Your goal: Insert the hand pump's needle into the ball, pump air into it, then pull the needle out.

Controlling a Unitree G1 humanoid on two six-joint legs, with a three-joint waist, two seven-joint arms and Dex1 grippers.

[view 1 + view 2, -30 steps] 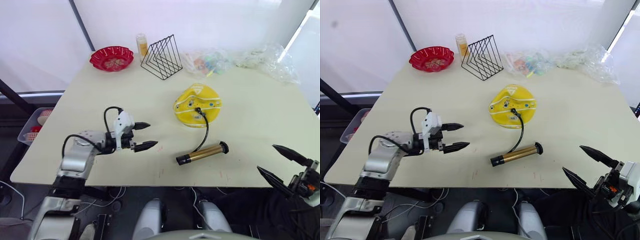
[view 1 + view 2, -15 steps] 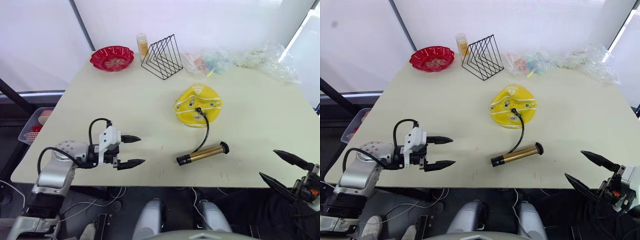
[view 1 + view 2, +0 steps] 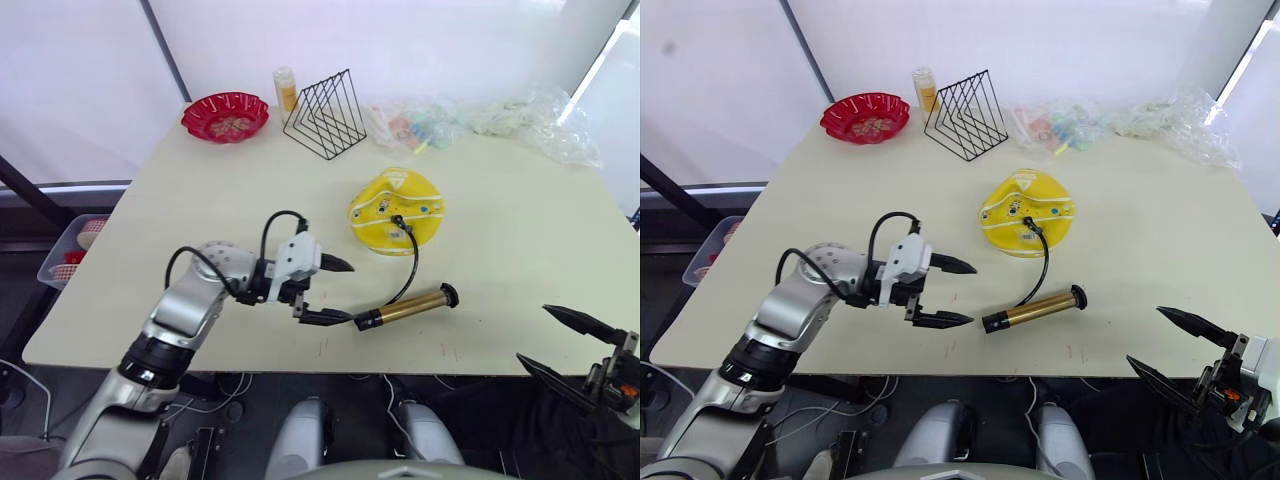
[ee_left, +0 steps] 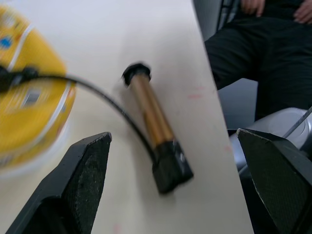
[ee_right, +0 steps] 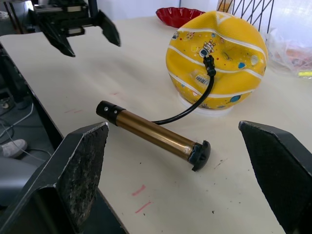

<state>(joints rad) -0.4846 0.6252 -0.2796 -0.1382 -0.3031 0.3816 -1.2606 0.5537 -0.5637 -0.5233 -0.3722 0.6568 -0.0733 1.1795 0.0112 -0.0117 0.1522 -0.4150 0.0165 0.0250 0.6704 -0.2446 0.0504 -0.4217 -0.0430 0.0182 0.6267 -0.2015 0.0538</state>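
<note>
The yellow ball [image 3: 394, 210], partly flat, lies right of the table's middle. The hand pump [image 3: 405, 307] lies on the table in front of it, gold barrel with black ends. Its black hose [image 3: 410, 262] curves up to a black fitting [image 5: 209, 61] set on the ball; the needle's pin is hidden there. My left gripper [image 3: 342, 292] hovers open just left of the pump's near black cap, holding nothing. My right gripper [image 3: 535, 335] stands open off the table's front right corner, well apart from the pump. The right wrist view shows pump [image 5: 151, 131] and ball [image 5: 217, 58] between its fingers [image 5: 83, 165].
At the back stand a red bowl [image 3: 224, 115], a small bottle [image 3: 285, 90] and a black wire rack [image 3: 323, 115]. Clear plastic bags [image 3: 520, 115] lie at the back right. A person's legs [image 4: 258, 48] in black sit beyond the table's front edge.
My left gripper has swung from the front left part of the table rightward, ending open beside the pump's near end. The right gripper has barely moved. Pump and ball lie as before.
</note>
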